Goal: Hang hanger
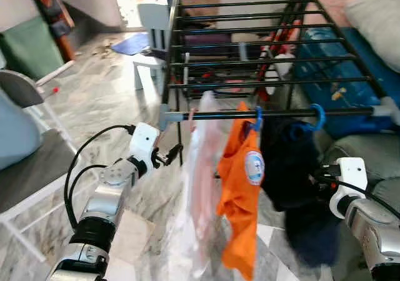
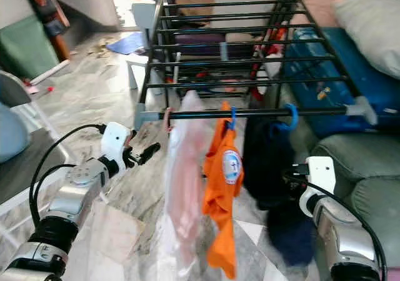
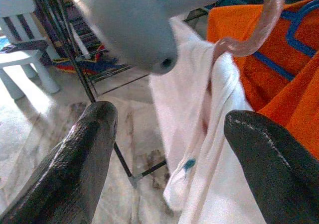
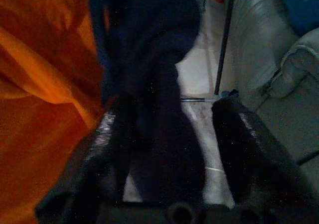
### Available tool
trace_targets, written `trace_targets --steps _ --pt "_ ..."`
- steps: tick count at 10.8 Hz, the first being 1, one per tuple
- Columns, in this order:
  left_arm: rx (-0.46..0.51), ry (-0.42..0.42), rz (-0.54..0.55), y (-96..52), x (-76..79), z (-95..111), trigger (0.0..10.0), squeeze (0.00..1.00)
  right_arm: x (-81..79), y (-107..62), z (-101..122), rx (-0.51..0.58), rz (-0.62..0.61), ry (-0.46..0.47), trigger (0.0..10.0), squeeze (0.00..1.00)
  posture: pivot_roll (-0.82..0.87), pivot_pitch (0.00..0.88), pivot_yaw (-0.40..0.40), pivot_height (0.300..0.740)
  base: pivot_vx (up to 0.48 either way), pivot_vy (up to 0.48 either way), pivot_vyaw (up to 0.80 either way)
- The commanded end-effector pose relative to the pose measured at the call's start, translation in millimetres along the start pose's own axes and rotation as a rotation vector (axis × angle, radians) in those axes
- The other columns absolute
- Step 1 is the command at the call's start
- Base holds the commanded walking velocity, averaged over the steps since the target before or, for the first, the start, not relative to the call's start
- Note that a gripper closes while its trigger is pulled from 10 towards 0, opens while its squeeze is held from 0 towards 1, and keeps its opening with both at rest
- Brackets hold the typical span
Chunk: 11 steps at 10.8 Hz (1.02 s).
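A black drying rack (image 1: 250, 37) stands on the marble floor (image 1: 106, 100), with three garments hanging from its front rail (image 1: 281, 113). From the robot's left to right they are a pale pink garment (image 1: 201, 187) on a pink hanger (image 3: 259, 30), an orange shirt (image 1: 240, 193) on a blue hanger (image 1: 256, 120), and a dark navy garment (image 1: 290, 162) below a second blue hook (image 1: 317, 115).

The left pincer (image 1: 174, 153) is held just beside the pink garment, fingers spread — the left wrist view shows the pink cloth and the hanger's hook between the two black fingers (image 3: 75, 164), neither one touching them.

The right pincer (image 4: 169, 134) sits low at the navy garment, fingers spread, with the dark cloth hanging down between them; whether they touch it cannot be told.

A grey sofa (image 2: 362, 162) stands to the robot's right, and a white chair (image 1: 150, 37) stands beyond the rack.
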<state>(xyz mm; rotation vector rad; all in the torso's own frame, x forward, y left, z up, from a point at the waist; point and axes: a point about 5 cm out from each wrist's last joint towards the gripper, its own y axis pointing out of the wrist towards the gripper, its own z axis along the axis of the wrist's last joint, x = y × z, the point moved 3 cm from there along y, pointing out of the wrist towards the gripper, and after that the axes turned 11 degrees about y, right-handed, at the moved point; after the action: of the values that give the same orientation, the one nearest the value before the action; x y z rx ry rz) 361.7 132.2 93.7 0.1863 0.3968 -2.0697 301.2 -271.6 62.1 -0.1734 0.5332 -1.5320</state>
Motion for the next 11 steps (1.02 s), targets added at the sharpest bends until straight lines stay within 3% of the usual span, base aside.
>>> trace_targets --steps 1,10,11 --pt "-0.020 0.009 0.008 -1.1 -1.4 -3.2 10.0 0.00 -1.9 -1.1 8.9 0.027 0.004 -0.003 10.0 1.00 0.09 0.000 0.036 0.740 0.000 0.000 0.00" --pt "-0.020 0.009 0.008 -1.1 -1.4 -3.2 10.0 0.00 -1.9 -1.1 8.9 0.027 0.004 -0.003 10.0 1.00 0.09 0.000 0.036 0.740 0.000 0.000 0.00" --pt "0.007 -0.012 -0.013 6.9 16.8 1.1 10.0 0.00 -37.8 -43.9 -9.0 0.163 -0.059 -0.010 10.0 1.00 0.00 0.000 0.004 0.740 -0.274 0.000 0.00"
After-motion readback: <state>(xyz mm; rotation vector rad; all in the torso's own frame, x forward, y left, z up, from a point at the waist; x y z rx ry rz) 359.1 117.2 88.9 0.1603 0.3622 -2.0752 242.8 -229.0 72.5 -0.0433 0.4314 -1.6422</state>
